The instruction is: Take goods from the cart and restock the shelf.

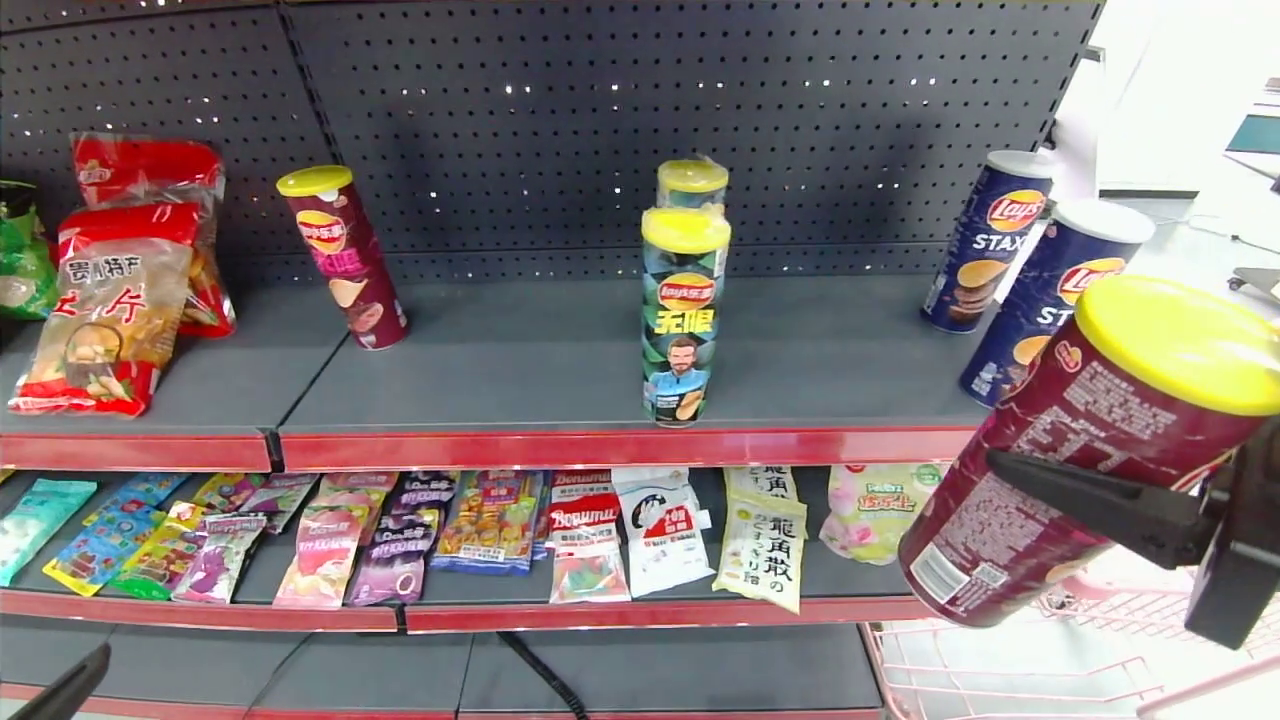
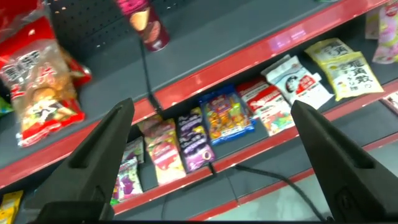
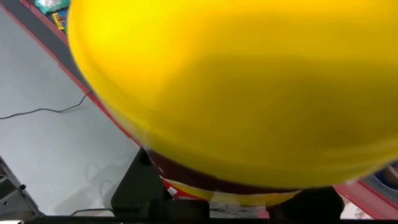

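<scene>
Closest to the camera is a maroon chip can (image 1: pixel 1090 420) with a yellow lid (image 3: pixel 236 81), held tilted in the air at the right end of the shelf (image 1: pixel 560 370), above the pink cart (image 1: pixel 1000 670). The right gripper (image 1: pixel 1060 490) pinches this can across its middle, one black finger lying over the printed side. Just behind it two blue cans (image 1: pixel 985 245) stand upright on the top shelf. Farther left on the same shelf stand two teal cans (image 1: pixel 682 320), one behind the other, then a second maroon can (image 1: pixel 345 260) and red snack bags (image 1: pixel 110 310) leaning against the pegboard. Rows of small candy packets (image 1: pixel 400 540) lie on the shelf below. The left gripper (image 2: pixel 217 162) hangs low in front of that lower shelf with its jaws spread wide and nothing between them.
</scene>
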Robot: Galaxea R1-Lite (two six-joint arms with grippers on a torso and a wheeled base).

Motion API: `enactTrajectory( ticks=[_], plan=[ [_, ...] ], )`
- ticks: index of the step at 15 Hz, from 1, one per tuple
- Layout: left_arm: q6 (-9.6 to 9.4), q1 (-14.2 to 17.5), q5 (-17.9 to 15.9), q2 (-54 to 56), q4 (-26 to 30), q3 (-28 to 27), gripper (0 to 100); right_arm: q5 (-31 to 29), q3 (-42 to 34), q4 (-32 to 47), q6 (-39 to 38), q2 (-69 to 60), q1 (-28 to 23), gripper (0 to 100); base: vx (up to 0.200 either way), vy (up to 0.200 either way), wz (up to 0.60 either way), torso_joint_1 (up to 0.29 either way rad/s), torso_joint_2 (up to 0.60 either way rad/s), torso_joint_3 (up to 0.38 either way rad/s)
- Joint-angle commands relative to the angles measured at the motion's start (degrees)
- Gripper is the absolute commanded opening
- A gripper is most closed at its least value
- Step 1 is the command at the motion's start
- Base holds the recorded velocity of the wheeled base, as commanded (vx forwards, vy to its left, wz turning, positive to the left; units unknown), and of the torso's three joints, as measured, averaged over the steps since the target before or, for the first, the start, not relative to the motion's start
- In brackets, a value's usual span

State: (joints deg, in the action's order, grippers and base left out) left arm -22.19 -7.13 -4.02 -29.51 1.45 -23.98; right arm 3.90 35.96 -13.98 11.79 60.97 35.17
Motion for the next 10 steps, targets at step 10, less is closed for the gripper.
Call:
enactTrajectory(
  ticks=[10],
  plan=[
    [-0.05,0.01,0.16,0.33,-0.04,0.42,100,1.9,-0.54,0.01,2.36,-0.14,2.1,0,0.0,0.2,0.0,0.003,0.0,0.002]
  ],
)
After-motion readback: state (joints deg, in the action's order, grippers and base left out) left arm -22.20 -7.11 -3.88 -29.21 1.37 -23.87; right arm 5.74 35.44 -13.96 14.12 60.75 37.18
